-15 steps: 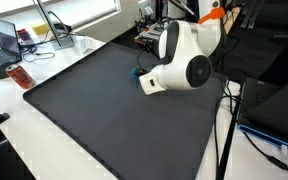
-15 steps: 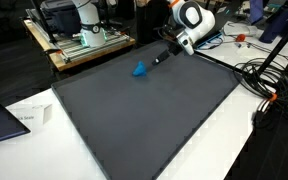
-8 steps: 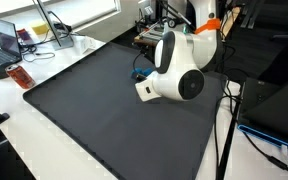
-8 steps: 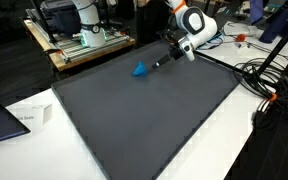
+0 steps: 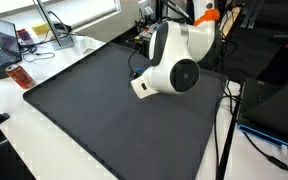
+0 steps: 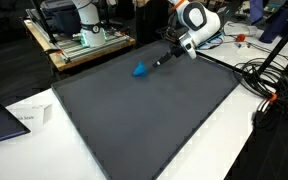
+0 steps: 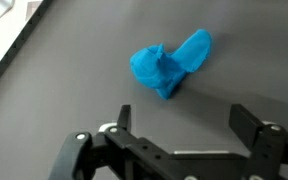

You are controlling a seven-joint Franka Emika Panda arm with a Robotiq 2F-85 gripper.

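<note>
A crumpled blue cloth (image 7: 169, 66) lies on the dark grey mat (image 7: 74, 95); it also shows in an exterior view (image 6: 140, 70) near the mat's far edge. My gripper (image 7: 184, 118) hovers just short of the cloth with its jaws wide apart and nothing between them. In an exterior view the gripper (image 6: 160, 62) points down at the mat just beside the cloth. In another exterior view the white arm (image 5: 169, 65) hides the gripper and most of the cloth.
The mat (image 5: 94, 110) covers most of a white table (image 5: 24, 150). A laptop (image 5: 6, 42) and a small red object (image 5: 21, 77) sit beyond the mat's corner. A rack with equipment (image 6: 79, 35) and cables (image 6: 269, 85) border the mat.
The arm has shifted slightly over the mat's far edge near the cloth. The cloth has not moved.
</note>
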